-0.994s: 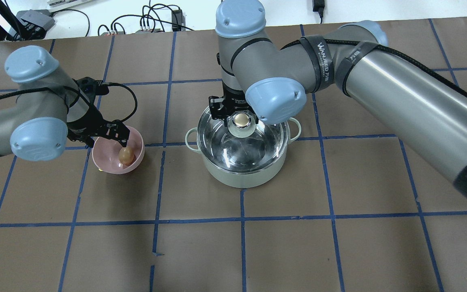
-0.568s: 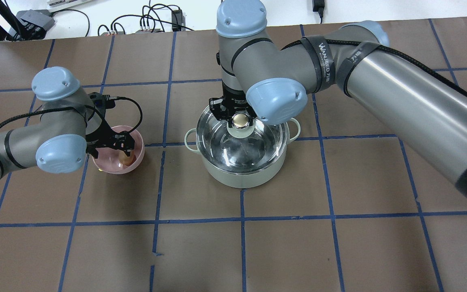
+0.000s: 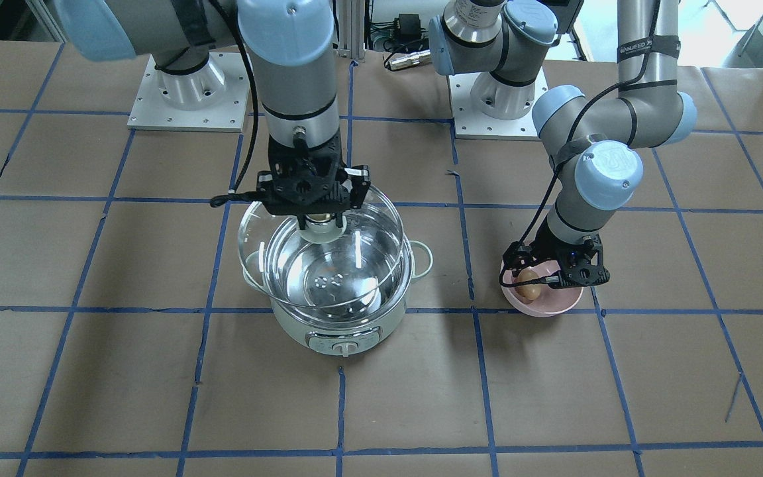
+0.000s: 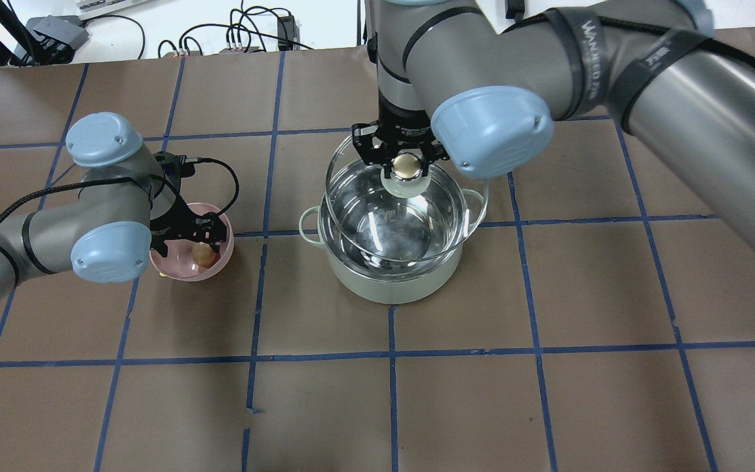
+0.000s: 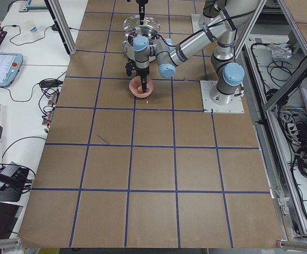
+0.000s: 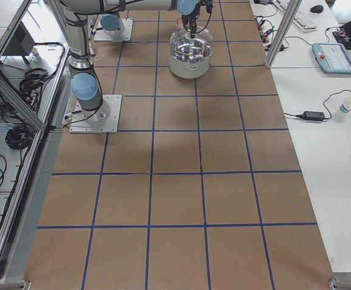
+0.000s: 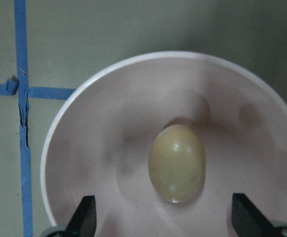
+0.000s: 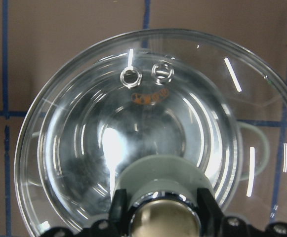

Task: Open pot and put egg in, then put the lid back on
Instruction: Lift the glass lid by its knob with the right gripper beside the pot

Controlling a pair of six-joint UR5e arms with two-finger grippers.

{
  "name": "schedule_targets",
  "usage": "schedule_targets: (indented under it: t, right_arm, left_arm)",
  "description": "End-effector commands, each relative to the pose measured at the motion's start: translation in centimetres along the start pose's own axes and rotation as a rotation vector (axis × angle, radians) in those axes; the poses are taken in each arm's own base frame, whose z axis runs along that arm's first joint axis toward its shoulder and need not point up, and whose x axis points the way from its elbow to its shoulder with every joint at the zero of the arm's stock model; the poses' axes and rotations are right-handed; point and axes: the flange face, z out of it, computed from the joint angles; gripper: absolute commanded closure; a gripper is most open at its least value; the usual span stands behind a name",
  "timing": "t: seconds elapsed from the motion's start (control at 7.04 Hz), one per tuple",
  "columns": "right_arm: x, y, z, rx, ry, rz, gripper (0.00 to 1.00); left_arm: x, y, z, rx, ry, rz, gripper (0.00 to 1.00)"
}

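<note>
Right gripper (image 4: pixel 406 164): clenched on the cream-gold knob (image 8: pixel 159 222) of the lid (image 4: pixel 440 219), one black finger (image 8: pixel 119 209) at each side of the knob. Lid held above the pot (image 4: pixel 390 285), not seated on the rim, glass dome over the open steel interior (two metal-ringed vent holes (image 8: pixel 132 77) in the glass, on the far side from the fingers in the wrist view). Pot upright on the brown table (image 4: pixel 548 295) with its blue tape grid, control dial (image 3: pixel 344 344) toward the operators' side, one small handle at each flank.

Left gripper (image 4: pixel 195 242): released, lowered into the pink bowl (image 4: pixel 181 275), fingertips (image 7: pixel 86 213) spread to either side of the egg (image 7: pixel 177 163) and apart from it. Egg on its side at the bottom of the bowl, untouched. Bowl on the table to the robot's left of the pot, the two not touching.
</note>
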Motion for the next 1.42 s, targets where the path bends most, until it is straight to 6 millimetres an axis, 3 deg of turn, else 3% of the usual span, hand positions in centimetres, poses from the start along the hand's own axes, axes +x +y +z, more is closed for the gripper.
schedule_targets:
  t: [0.0, 0.14, 0.28, 0.71, 1.28]
  right_arm:
    - [12.0, 0.2, -6.3, -0.041, 0.023, 0.136, 0.96]
    - [16.4, 0.1, -7.6, -0.035, 0.015, 0.129, 0.98]
    - [17.4, 0.2, -8.2, -0.023, 0.014, 0.133, 0.98]
    - [17.4, 1.0, -8.6, -0.015, 0.024, 0.131, 1.00]
    - [17.8, 0.9, -8.2, -0.023, 0.027, 0.107, 1.00]
  left_arm:
    - [-0.1, 0.1, 0.3, 0.000, 0.001, -0.011, 0.03]
    - [-0.1, -0.1, 0.3, 0.016, 0.000, -0.014, 0.03]
    - [-0.1, -0.1, 0.6, 0.016, 0.000, -0.014, 0.03]
    - [-0.1, -0.9, 1.2, 0.051, -0.003, -0.040, 0.03]
    - [-0.1, -0.1, 2.0, 0.033, 0.000, -0.063, 0.02]
